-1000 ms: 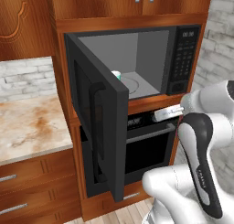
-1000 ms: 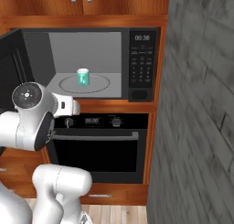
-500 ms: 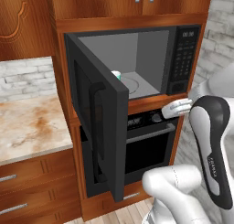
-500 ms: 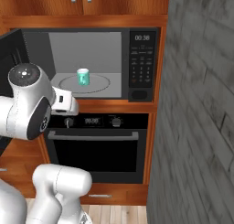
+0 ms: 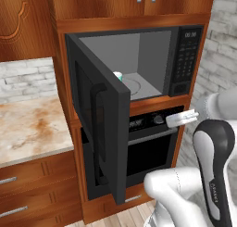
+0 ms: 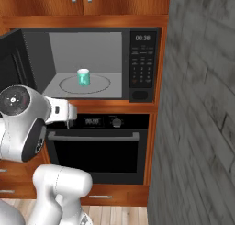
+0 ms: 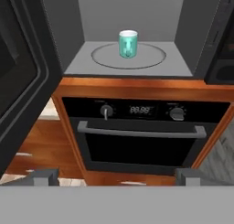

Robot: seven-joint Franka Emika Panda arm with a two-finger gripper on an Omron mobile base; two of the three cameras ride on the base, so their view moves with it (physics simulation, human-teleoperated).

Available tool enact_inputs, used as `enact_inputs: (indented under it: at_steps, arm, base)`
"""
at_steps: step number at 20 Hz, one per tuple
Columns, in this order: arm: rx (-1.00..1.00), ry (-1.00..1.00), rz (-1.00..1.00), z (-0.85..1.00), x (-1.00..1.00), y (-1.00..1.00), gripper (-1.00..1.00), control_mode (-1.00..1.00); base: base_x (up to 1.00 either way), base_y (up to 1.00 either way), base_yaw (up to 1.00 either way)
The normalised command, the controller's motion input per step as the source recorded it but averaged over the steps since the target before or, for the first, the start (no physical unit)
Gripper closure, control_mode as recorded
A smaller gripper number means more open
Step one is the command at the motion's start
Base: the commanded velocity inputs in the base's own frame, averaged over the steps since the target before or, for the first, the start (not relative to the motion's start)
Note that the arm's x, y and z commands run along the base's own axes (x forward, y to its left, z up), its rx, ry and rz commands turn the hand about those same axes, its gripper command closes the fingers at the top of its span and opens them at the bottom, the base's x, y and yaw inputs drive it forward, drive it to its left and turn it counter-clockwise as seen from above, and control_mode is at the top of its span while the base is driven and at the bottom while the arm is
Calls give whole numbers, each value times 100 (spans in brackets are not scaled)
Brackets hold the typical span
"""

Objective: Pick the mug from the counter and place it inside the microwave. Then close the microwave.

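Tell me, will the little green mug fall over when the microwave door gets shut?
Probably not. The mug stands upright on the flat round plate, well back from the open door, so the door likely won't touch it. It looks small and light, so a hard slam might jiggle it a little.

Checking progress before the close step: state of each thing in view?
mug: upright on the round plate inside the microwave, not held
microwave: door wide open
oven: door shut
gripper: open, empty, out in front of the oven
counter: bare where visible
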Motion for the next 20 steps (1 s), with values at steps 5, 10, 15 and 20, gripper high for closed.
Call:
enact_inputs:
  at_steps: [5,10,15,20]
  arm:
    - [0,-8,0,21,-61,1,-100,-100]
    - [0,-2,0,13,-77,0,-100,-100]
    - [0,-7,0,0,-57,0,-100,-100]
    - [-1,-17,-1,0,-21,1,-100,-100]
  base:
    - [0,0,0]
    - [0,0,0]
    - [0,0,0]
    - [0,0,0]
